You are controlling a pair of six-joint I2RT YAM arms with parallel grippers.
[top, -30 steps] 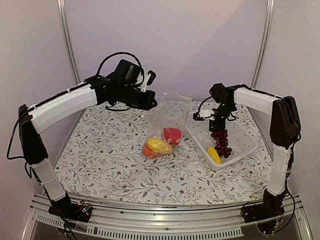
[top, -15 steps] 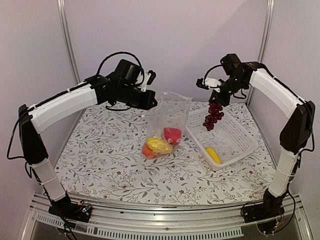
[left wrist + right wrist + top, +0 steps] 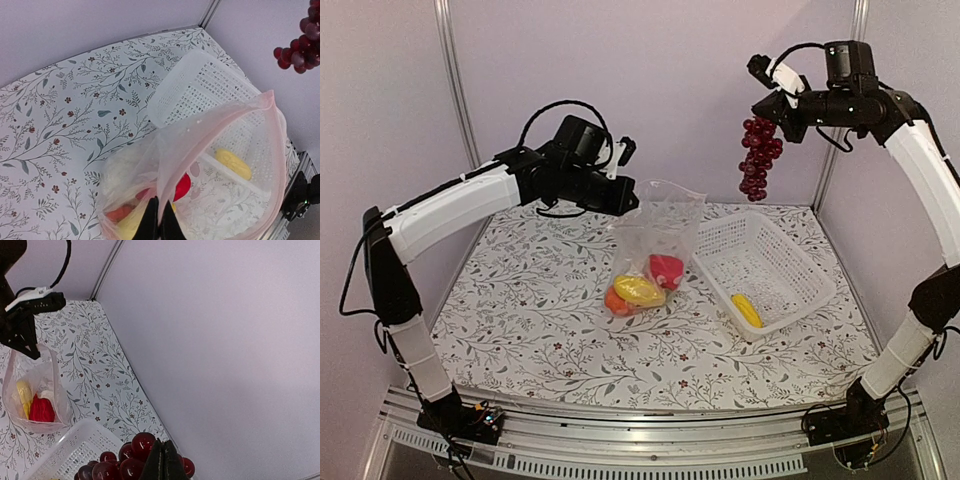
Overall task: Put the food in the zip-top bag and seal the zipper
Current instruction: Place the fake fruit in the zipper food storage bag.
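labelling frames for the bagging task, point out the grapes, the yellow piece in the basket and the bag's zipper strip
grapes (image 3: pixel 758 160), top view, middle of the hanging bunch
yellow piece (image 3: pixel 747 310), top view, its middle
zipper strip (image 3: pixel 160 170), left wrist view, near side of the pink edge

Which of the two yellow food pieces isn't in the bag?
The yellow piece lying alone in the white lattice basket, at its near end. The other yellow piece is inside the clear bag, beside a red piece and an orange piece.

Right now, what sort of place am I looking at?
Likely a lab robot cell: two arms bolted to a metal rail, plain walls with metal corner posts, and a floral tablecloth.
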